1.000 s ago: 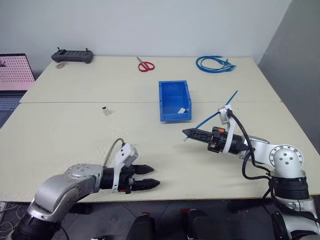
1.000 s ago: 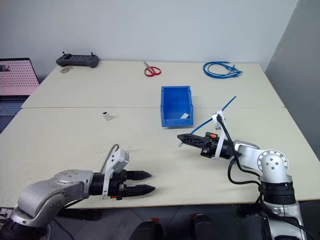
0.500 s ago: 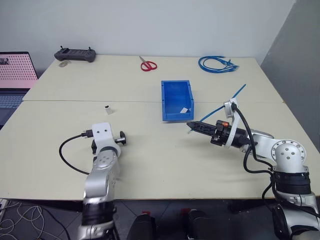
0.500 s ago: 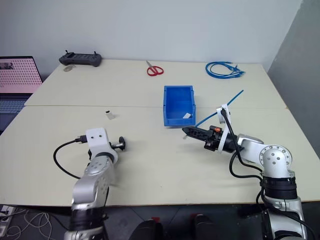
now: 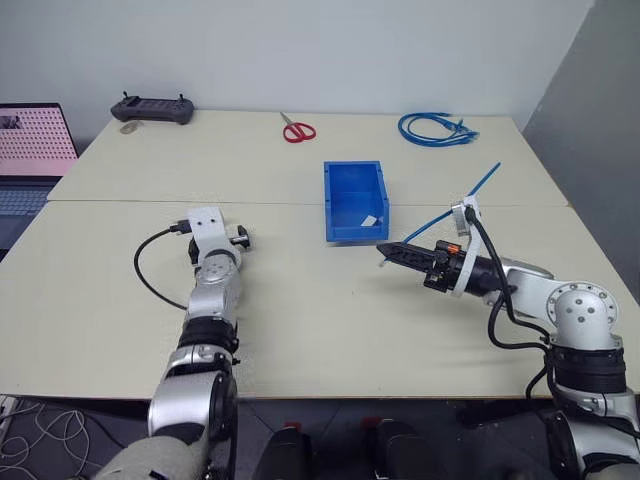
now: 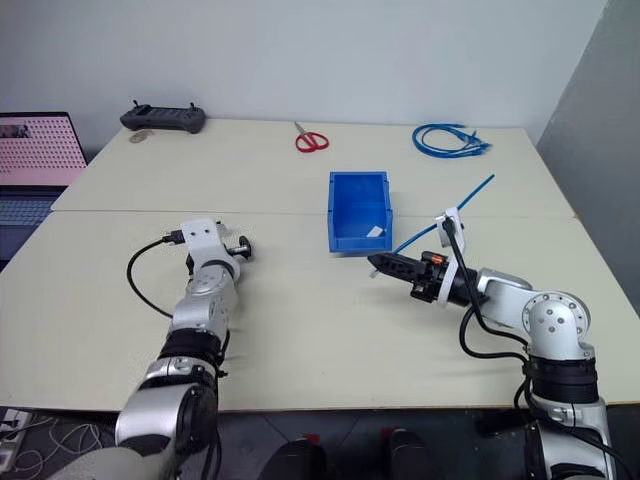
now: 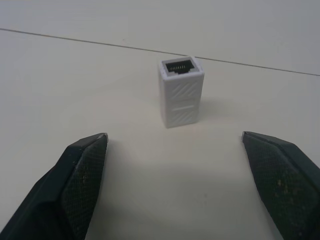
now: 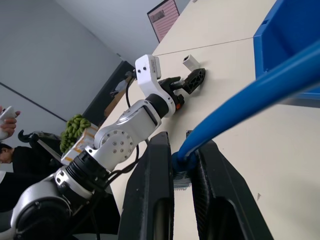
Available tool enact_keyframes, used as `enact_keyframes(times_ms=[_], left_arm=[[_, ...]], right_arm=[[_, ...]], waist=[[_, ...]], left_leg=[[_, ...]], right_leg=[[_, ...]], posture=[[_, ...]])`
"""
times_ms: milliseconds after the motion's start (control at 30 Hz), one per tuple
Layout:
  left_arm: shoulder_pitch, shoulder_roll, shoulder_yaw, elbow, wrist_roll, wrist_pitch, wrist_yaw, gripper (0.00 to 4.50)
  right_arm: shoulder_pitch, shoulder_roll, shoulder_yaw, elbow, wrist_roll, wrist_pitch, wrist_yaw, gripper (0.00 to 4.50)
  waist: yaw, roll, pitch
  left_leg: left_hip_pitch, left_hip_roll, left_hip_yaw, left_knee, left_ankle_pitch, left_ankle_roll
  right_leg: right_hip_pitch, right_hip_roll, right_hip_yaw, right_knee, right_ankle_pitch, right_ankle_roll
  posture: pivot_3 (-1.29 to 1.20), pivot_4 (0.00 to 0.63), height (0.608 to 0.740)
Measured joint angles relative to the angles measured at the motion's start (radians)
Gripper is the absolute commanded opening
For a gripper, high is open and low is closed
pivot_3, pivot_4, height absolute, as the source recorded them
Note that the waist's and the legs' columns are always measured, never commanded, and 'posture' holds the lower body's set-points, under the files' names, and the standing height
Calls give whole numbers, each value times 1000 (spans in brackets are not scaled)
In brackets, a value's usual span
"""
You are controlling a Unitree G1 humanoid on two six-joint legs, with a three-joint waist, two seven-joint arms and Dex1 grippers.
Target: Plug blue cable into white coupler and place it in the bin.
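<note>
The white coupler (image 7: 181, 91) stands upright on the table with its dark socket facing up. My left gripper (image 7: 173, 136) is open wide just short of it, one finger on each side and neither touching. Right of the table's centre, my right gripper (image 5: 386, 249) is shut on the blue cable (image 5: 470, 195), held low over the table and pointing left. The cable's clear plug end sits between the fingers (image 8: 157, 150) and its strand trails up and back to the right. The blue bin (image 5: 328, 200) stands just beyond the right gripper, with a small white tag inside.
At the table's far edge lie red scissors (image 5: 293, 129), a coil of blue cables (image 5: 435, 128) and a black controller (image 5: 152, 108). A laptop (image 5: 35, 140) sits at the far left. A seam (image 5: 120, 203) runs across the table. A person (image 8: 7, 150) is partly visible beyond the table.
My left arm swung from the table's front edge forward to the coupler, and its gripper opened wide. The right gripper stayed put with the cable.
</note>
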Motion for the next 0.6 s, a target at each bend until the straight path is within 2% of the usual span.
enact_keyframes(times_ms=[33,67,500,600], left_arm=[[-20,6,-1,38,3,-17,3,4132],[-31,9,-3,60,9,-26,4,4012],[-85,52,-5,195,15,-89,15,1165],[-95,81,-3,222,15,-89,22,756]], right_arm=[[1,2,-1,0,0,0,-4,205],[1,3,-1,-1,1,0,-7,205],[7,9,-19,-1,8,0,-36,205],[7,13,-19,-1,8,0,-41,205]], waist=[[0,0,0],[0,0,0],[-10,0,0],[-8,0,0]], left_leg=[[0,0,0,0,0,0],[0,0,0,0,0,0],[0,2,1,-1,0,0],[0,2,1,-1,0,0]], right_leg=[[0,0,0,0,0,0],[0,0,0,0,0,0],[-2,-2,1,2,0,0],[-2,-2,1,1,0,0]], posture=[[0,150,740],[0,150,740],[0,150,740],[0,150,740]])
